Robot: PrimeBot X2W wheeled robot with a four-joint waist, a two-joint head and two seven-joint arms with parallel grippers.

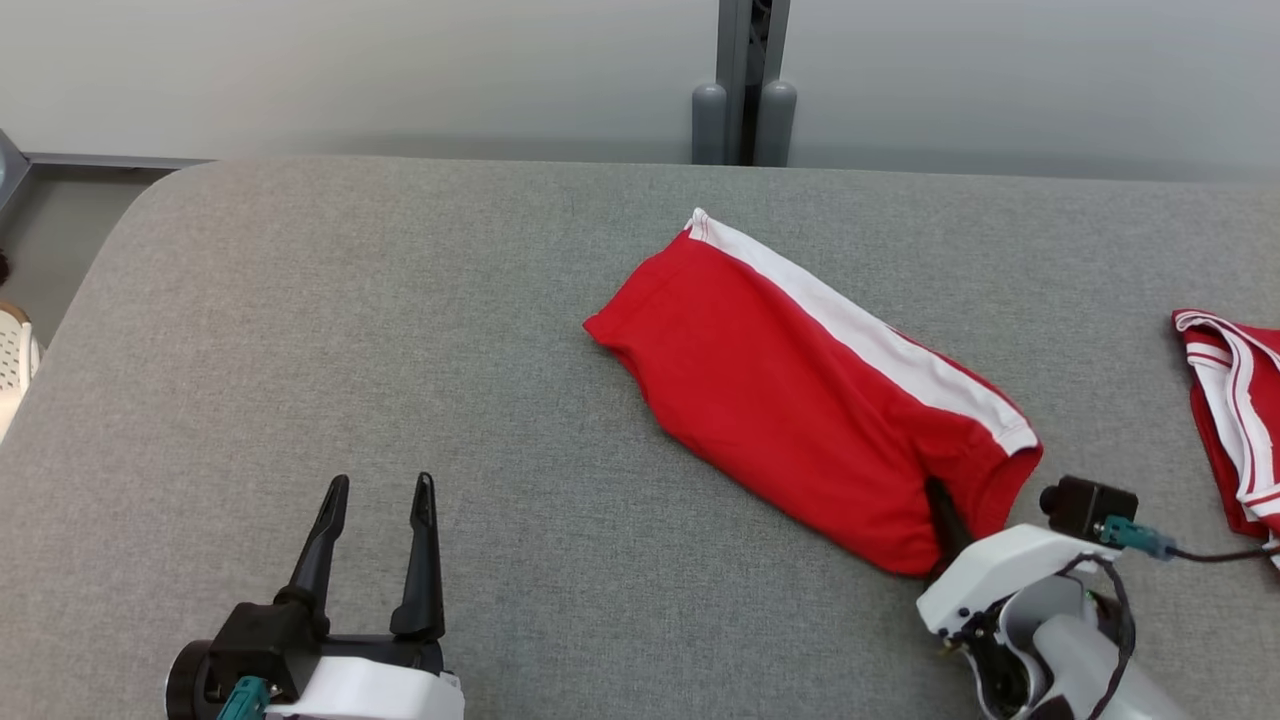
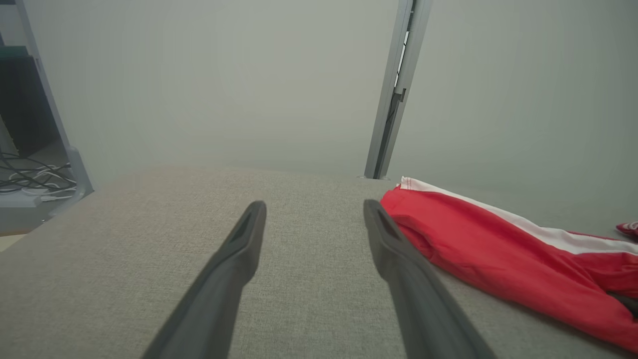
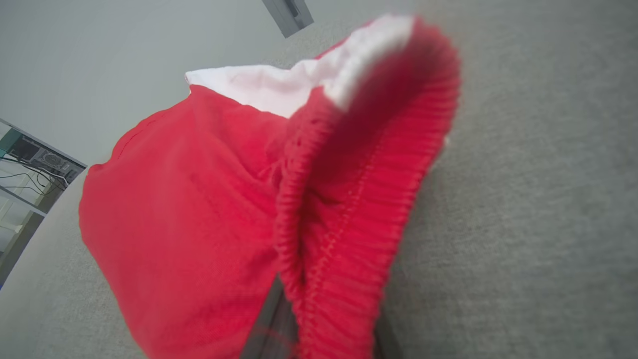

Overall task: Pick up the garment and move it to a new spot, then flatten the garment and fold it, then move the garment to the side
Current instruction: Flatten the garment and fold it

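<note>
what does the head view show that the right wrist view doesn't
Head view: the open left tool at the lower left, a second red-and-white garment at the right edge, and the right tool at the near end of the shorts. Right wrist view: the ribbed waistband up close, pinched between that tool's fingers, and a rack with cables. Both: the red shorts with their white stripe, the grey table, the grey post.

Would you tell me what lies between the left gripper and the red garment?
Just bare grey tabletop between left gripper and garment, clear in the head view.
</note>
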